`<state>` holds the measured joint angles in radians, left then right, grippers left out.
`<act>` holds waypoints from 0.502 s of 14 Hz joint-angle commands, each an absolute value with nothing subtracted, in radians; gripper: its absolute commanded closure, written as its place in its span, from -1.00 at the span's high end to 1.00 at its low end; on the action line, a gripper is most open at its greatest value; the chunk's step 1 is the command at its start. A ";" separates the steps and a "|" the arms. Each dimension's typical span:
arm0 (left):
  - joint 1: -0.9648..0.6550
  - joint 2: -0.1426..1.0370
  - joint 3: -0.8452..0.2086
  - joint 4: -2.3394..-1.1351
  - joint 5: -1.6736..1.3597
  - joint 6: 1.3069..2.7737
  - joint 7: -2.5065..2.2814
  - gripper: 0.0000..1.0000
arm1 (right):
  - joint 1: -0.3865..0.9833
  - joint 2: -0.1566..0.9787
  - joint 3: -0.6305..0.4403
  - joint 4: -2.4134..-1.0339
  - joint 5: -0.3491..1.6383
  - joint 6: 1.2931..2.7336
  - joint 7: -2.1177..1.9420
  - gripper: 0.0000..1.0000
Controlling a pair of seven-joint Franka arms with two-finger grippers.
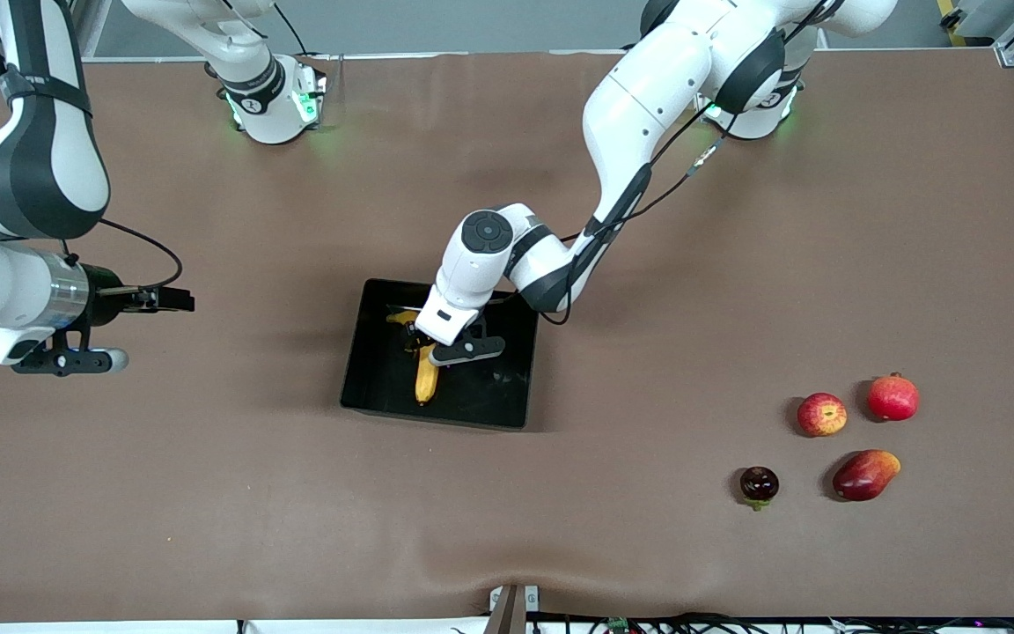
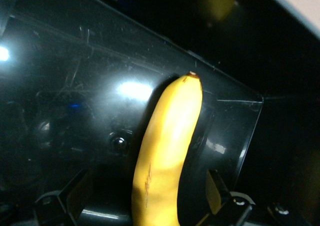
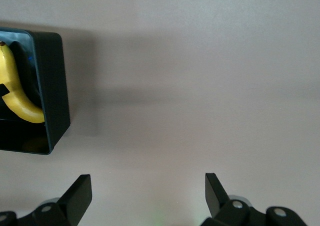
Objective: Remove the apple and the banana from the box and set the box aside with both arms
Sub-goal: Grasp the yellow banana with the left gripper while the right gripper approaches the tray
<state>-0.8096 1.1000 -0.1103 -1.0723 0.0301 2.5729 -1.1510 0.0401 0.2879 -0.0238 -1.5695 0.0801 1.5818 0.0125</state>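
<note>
Nearest the front camera, toward the left arm's end of the table, a dark plum-like fruit (image 1: 759, 484) and a mango (image 1: 865, 475) are seen, with the apple (image 1: 821, 414) and a pomegranate (image 1: 892, 397) just farther back, all lying apart from one another. Farther still, at mid-table, the black box (image 1: 384, 387) is found with the banana (image 1: 426, 377) lying inside it (its tip pointing toward the front camera). The left gripper (image 1: 423, 345) is lowered into the box over the banana, its fingers (image 2: 217, 186) spread on either side of the fruit. The right gripper (image 1: 174, 300) is held waiting over bare table toward the right arm's end, its fingers (image 3: 80, 193) spread wide.
</note>
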 commanded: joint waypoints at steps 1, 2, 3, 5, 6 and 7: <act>-0.824 1.144 -0.107 -1.026 0.020 2.620 -1.144 1.00 | 0.041 0.304 -0.021 -1.565 0.089 1.601 -0.001 1.00; -0.830 1.146 -0.106 -1.026 0.020 2.628 -1.144 1.00 | 0.047 0.305 -0.021 -1.565 0.087 1.624 -0.006 1.00; -0.830 1.147 -0.104 -1.026 0.020 2.634 -1.144 1.00 | 0.051 0.310 -0.021 -1.565 0.087 1.643 -0.006 1.00; -0.830 1.161 -0.107 -1.023 0.020 2.652 -1.150 1.00 | 0.052 0.319 -0.021 -1.565 0.090 1.675 -0.005 1.00; -0.834 1.164 -0.106 -1.023 0.020 2.663 -1.154 0.98 | 0.055 0.327 -0.021 -1.563 0.091 1.689 -0.005 1.00; -0.836 1.166 -0.106 -1.023 0.020 2.665 -1.169 0.77 | 0.055 0.331 -0.021 -1.565 0.091 1.700 -0.005 1.00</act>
